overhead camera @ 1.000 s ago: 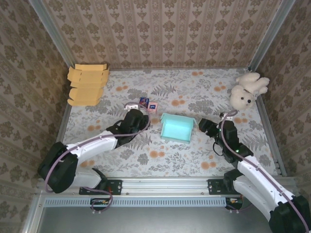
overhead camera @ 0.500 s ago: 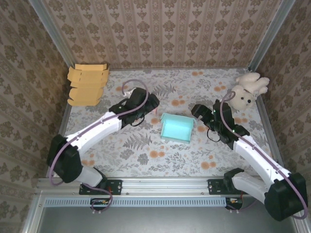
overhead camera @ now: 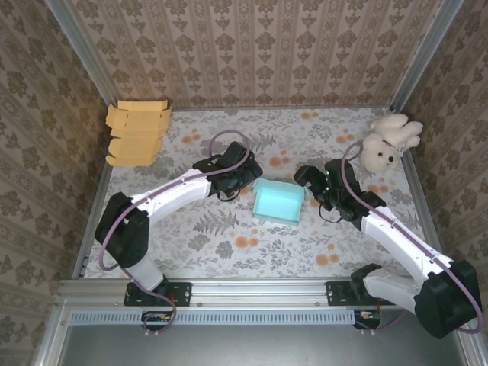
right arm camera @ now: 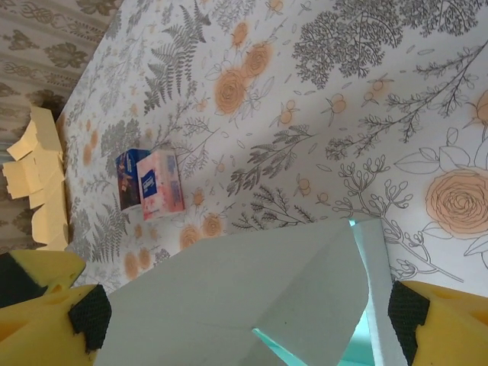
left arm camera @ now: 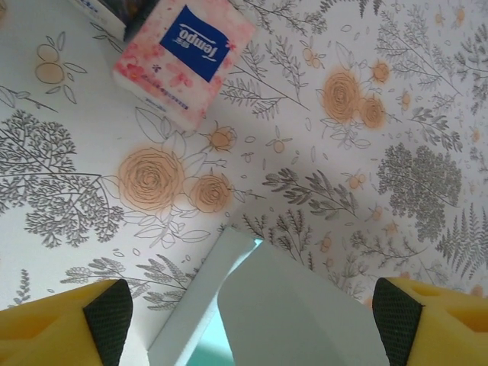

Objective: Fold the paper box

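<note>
The teal paper box [overhead camera: 277, 201] stands open-topped in the middle of the table, its walls up and its pale flaps loose. My left gripper [overhead camera: 246, 180] hovers at the box's left far corner, open, and a white flap of the box [left arm camera: 305, 313] rises between its yellow fingers [left arm camera: 46, 324] without touching the pads. At the right far corner my right gripper [overhead camera: 306, 180] is open too. It straddles a folded flap of the box [right arm camera: 229, 297], and the teal inside shows below.
Two small tissue packs [right arm camera: 150, 185] lie just left of the box, under my left arm; one pink pack [left arm camera: 183, 61] shows close by. Flat tan box blanks [overhead camera: 137, 133] are stacked at the far left. A white plush toy [overhead camera: 387, 142] sits far right. Patterned walls enclose the table.
Both arms have reached forward from the near side to the box's far corners. Both grippers have opened wider. The left arm now covers the tissue packs from above.
</note>
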You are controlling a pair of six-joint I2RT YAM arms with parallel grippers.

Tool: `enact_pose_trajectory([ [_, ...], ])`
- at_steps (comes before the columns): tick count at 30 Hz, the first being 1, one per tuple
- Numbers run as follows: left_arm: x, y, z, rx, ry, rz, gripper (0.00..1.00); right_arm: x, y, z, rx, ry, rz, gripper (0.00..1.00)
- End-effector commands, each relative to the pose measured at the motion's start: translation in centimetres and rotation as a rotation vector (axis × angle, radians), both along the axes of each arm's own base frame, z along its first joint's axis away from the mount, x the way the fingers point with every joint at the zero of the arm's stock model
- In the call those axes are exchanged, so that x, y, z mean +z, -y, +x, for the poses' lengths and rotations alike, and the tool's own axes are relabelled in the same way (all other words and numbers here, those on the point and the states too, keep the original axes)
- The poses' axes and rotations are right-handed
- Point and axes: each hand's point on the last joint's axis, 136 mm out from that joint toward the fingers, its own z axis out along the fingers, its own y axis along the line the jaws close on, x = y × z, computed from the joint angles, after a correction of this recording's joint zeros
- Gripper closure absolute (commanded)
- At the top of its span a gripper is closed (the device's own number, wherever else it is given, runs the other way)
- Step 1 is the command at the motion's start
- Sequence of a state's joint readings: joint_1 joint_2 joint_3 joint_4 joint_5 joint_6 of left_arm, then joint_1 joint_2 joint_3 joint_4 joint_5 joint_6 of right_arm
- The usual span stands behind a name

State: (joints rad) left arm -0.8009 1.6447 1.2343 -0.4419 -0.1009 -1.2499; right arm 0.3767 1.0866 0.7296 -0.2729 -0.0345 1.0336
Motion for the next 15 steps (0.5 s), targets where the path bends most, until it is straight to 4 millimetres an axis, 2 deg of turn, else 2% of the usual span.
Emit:
enact_pose_trajectory([
  [1, 0.3, 0.9, 0.0, 0.008, -0.004, -0.015, 0.16, 0.0, -0.8, 0.1, -0.001, -0.025, 0.030, 0.04],
  [15, -1.4, 2.9, -1.0, -0.014, -0.034, -0.028, 0.20, -2.2, -2.8, 0.5, 0.020, -0.066, 0.087, 0.04],
])
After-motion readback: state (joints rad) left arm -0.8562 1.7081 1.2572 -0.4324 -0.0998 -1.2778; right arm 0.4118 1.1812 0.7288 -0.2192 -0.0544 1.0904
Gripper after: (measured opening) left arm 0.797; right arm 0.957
